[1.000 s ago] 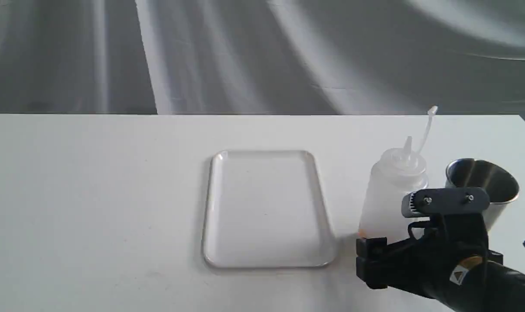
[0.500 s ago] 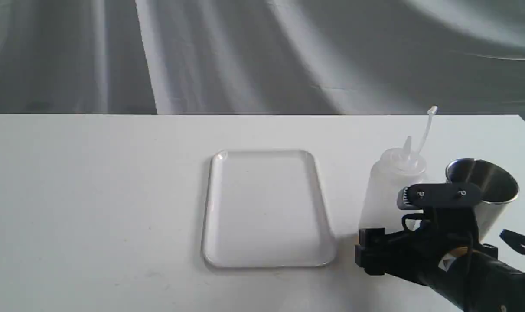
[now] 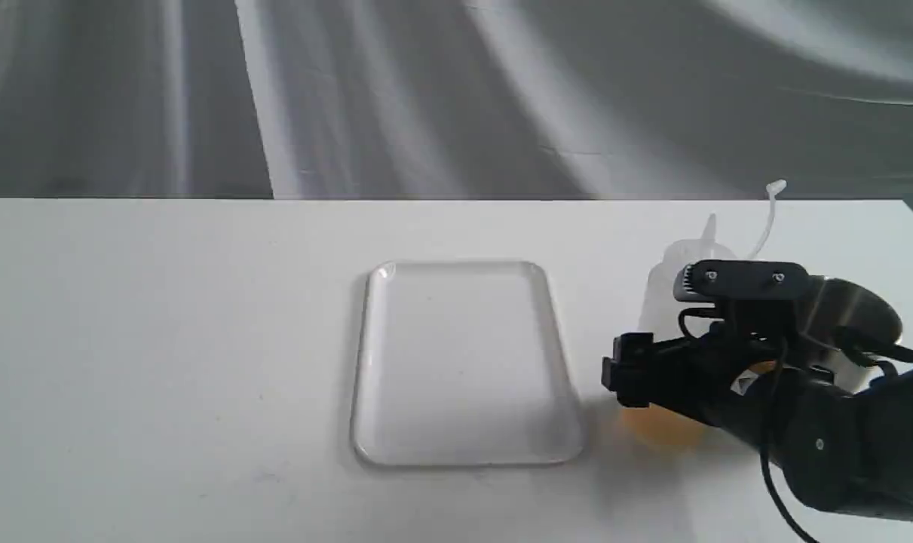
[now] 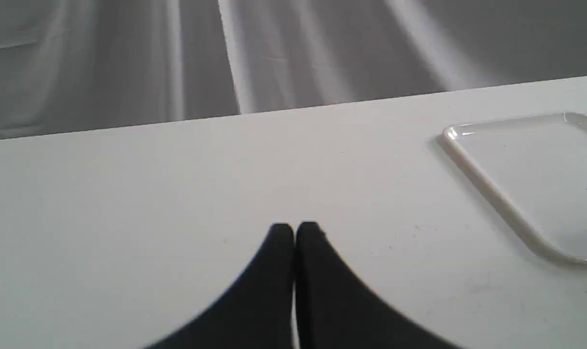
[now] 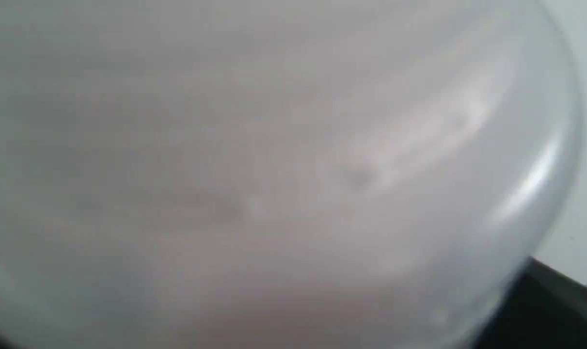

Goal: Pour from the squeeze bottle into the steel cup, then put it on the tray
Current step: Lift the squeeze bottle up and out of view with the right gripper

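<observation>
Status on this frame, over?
Left gripper shut, idle over table. Right gripper open around bottle, beside cup, no pour yet. Tray bare, nothing in the way.

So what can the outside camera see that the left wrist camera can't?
Only the exterior view shows the squeeze bottle, with the right gripper open around it, and the steel cup next to it. Only the left wrist view shows the left gripper, its fingers shut together with nothing between them. Both show the tray and the white table.
</observation>
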Robot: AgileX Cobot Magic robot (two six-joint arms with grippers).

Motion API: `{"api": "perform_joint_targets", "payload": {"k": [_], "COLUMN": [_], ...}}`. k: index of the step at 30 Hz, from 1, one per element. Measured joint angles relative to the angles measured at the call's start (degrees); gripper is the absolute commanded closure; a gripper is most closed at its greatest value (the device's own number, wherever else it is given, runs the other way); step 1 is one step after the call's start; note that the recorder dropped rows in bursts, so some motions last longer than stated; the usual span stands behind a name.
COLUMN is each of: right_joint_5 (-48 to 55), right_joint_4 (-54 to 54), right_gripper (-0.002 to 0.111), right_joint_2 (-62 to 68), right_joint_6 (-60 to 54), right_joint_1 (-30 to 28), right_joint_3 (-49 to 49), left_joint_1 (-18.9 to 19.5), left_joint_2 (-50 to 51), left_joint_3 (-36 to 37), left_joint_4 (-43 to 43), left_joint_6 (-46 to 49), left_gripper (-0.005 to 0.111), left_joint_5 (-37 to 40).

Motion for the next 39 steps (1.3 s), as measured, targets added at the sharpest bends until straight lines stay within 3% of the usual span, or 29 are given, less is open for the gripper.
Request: {"api": "perform_joint_targets", "payload": {"k": [10,18,26,39], "right_joint_5": [0.4,0.4,2.0,10.1], "right_joint_4": [-0.1,-0.2,-1.1,-4.6], "right_gripper": [0.031,0.063,0.084,0.086], "right_joint_2": [1.0,1.0,-0.5,-17.1], "right_joint_6": [0.0,0.0,0.0,0.0], "right_joint_1": [0.0,0.0,0.0,0.0], "right_joint_3": [-1.2,-1.2,-1.2,-1.2], "left_joint_1": [0.0,0.0,0.0,0.0], "left_joint_2": [0.0,0.0,0.0,0.0], "left_joint_3": [0.0,0.0,0.0,0.0], "left_joint_4": [0.0,0.0,0.0,0.0], "left_joint_6": [0.0,0.0,0.0,0.0], "left_gripper": [0.107,0.107,0.107,0.107], "left_joint_5": [0.0,0.0,0.0,0.0]}}
